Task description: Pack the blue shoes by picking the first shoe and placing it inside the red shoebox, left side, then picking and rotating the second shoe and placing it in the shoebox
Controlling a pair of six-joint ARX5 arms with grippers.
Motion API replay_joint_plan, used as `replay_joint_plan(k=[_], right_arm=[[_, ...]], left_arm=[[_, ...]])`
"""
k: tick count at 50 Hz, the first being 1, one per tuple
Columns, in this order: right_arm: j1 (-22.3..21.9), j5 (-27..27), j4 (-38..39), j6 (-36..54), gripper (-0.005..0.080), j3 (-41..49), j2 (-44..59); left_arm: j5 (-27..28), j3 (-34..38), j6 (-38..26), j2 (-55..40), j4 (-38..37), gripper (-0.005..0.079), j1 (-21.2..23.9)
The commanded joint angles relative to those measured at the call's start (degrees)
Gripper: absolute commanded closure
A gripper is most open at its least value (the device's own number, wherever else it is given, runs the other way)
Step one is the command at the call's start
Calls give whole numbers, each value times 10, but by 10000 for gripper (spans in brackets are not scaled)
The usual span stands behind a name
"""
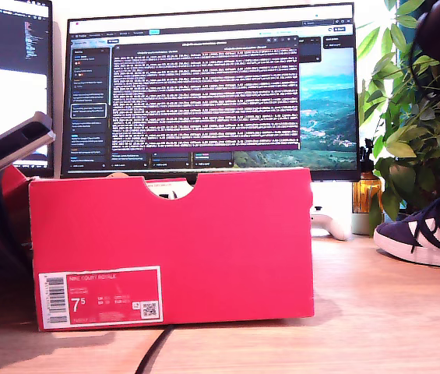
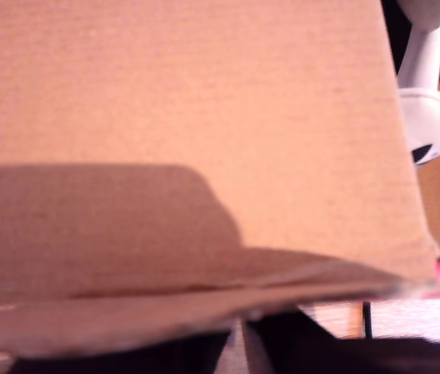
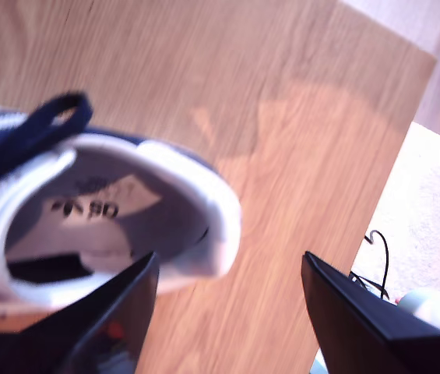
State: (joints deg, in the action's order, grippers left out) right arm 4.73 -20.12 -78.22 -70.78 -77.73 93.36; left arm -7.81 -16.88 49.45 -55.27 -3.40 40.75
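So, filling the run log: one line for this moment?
second gripper: open, by shoe | first: at cardboard | box: on table

Red shoebox (image 1: 173,249) on wooden desk (image 1: 375,312); blue shoe (image 1: 430,230) at exterior view's right

Red shoebox (image 1: 173,249) stood upright on the wooden desk, left of centre in the exterior view, half-round notch in top edge, white 7.5 barcode label at lower corner. One navy shoe (image 1: 430,234), white stripes and sole, lay at the exterior view's right edge, well apart from box. Second wrist view showed a shoe's (image 3: 103,226) white-lined opening and navy lace.
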Motion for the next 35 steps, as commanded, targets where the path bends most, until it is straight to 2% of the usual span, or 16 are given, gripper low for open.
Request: replay_joint_plan(k=[1, 6, 24, 30, 35], right_arm=[[-10, -9, -1, -9, 229, 20, -6], [-20, -10, 14, -10, 258, 35, -6], [-23, 20, 116, -3, 262, 113, -6], [-23, 20, 134, -7, 342, 132, -5], [-27, 20, 141, -33, 468, 150, -5]], left_arm=[[-2, -5, -4, -2, 2, 762, 1], [-2, -5, -4, -2, 2, 762, 1], [-2, -5, -4, -2, 1, 762, 1], [-2, -5, -4, -2, 1, 762, 1], [-2, -5, -4, -2, 1, 762, 1]])
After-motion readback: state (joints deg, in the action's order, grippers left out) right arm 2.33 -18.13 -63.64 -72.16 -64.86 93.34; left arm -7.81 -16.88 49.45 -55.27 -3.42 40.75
